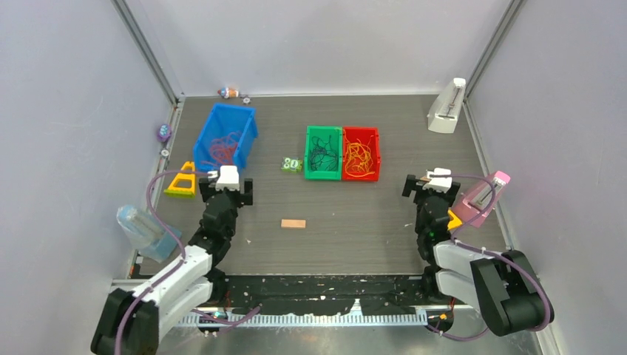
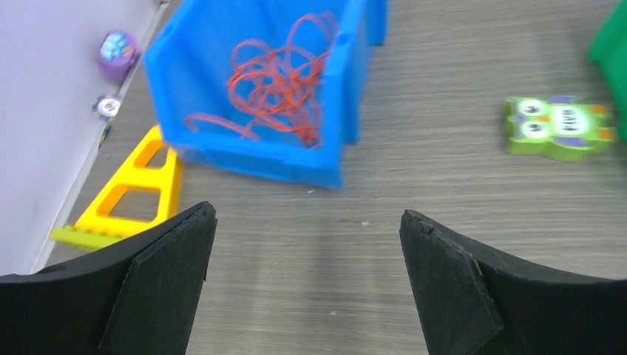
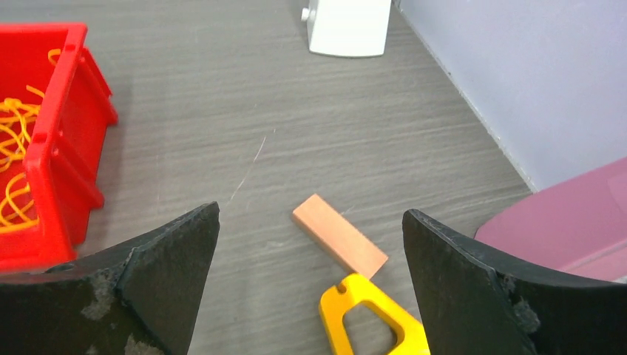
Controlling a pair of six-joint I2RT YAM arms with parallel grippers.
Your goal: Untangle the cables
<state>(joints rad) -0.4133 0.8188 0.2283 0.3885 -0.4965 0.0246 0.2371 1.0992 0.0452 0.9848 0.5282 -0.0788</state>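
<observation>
Red cables (image 1: pixel 222 148) lie tangled in a blue bin (image 1: pixel 248 133); they also show in the left wrist view (image 2: pixel 277 81). Dark cables (image 1: pixel 323 157) lie in a green bin (image 1: pixel 325 131). Orange-yellow cables (image 1: pixel 358 159) lie in a red bin (image 1: pixel 361 131), partly seen in the right wrist view (image 3: pixel 15 148). My left gripper (image 1: pixel 225 192) is open and empty, low over the table a little in front of the blue bin (image 2: pixel 244 159). My right gripper (image 1: pixel 430 188) is open and empty, right of the red bin (image 3: pixel 66 118).
A green owl toy (image 1: pixel 290 164) lies beside the green bin. A wooden block (image 1: pixel 293 223) lies mid-table; another (image 3: pixel 340 235) and a yellow piece (image 3: pixel 373 318) lie under the right gripper. A yellow frame (image 1: pixel 182 181), a pink block (image 1: pixel 480 200) and a white stand (image 1: pixel 446 107) sit near the walls.
</observation>
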